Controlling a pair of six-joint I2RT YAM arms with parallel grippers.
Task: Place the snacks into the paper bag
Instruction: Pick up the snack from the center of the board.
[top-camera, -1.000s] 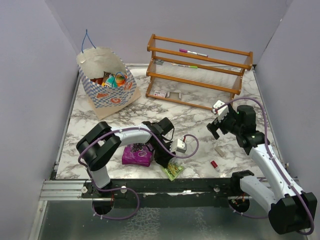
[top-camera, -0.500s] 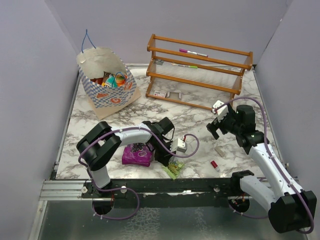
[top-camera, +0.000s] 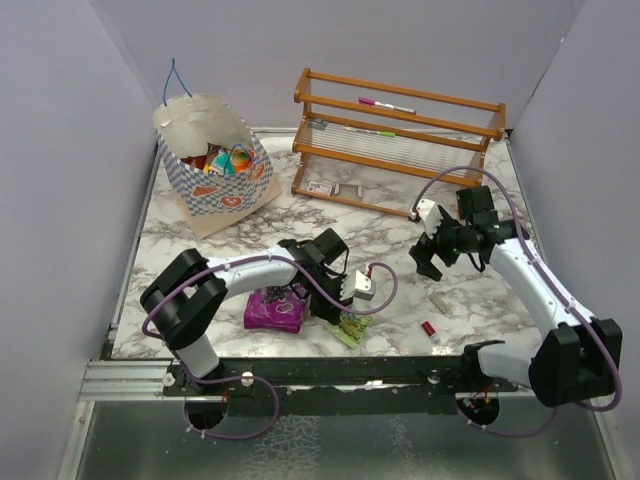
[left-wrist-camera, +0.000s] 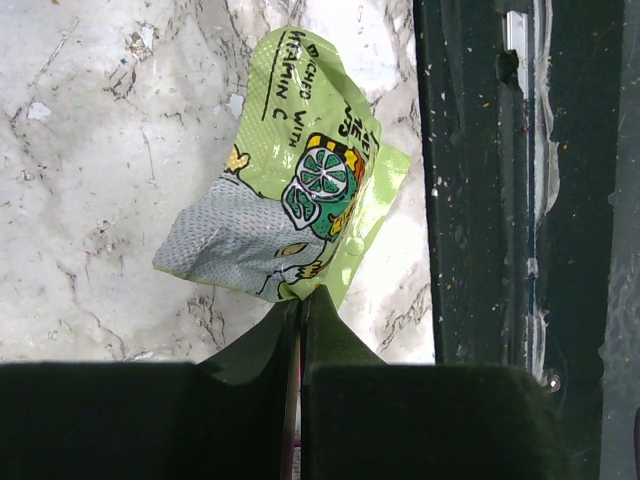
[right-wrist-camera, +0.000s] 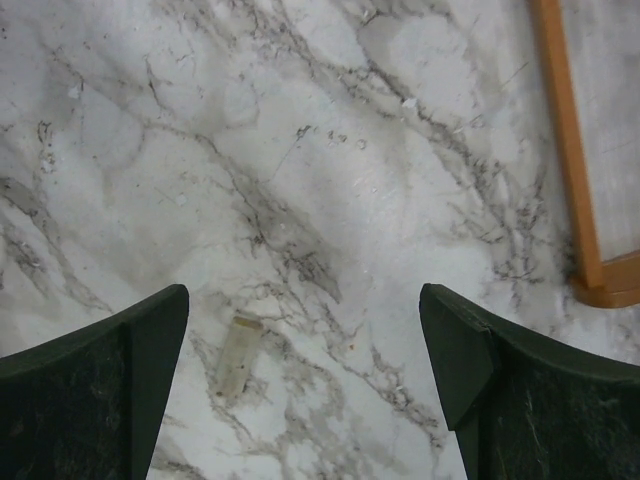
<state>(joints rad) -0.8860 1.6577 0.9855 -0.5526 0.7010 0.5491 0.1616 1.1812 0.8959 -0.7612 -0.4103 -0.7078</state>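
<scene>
My left gripper (left-wrist-camera: 302, 295) is shut on the near edge of a small light-green snack packet (left-wrist-camera: 290, 200) with a lime picture. The packet sits low by the table's front edge (top-camera: 350, 328), next to the black rail. A purple snack packet (top-camera: 273, 310) lies flat just left of that gripper (top-camera: 335, 315). At the back left the blue-and-white checked paper bag (top-camera: 228, 200) stands open, with several snacks (top-camera: 225, 160) inside. My right gripper (top-camera: 430, 258) hovers open over bare marble right of centre (right-wrist-camera: 303, 300) with nothing between its fingers.
A wooden rack (top-camera: 395, 140) spans the back, and its foot shows in the right wrist view (right-wrist-camera: 590, 200). A small beige stick (right-wrist-camera: 237, 355) lies under the right gripper. A tiny red cylinder (top-camera: 428, 328) rests near the front edge. Grey walls close in both sides.
The left gripper closed onto the light-green packet and drew it slightly away from the front rail. The right arm turned its gripper and lowered it a little.
</scene>
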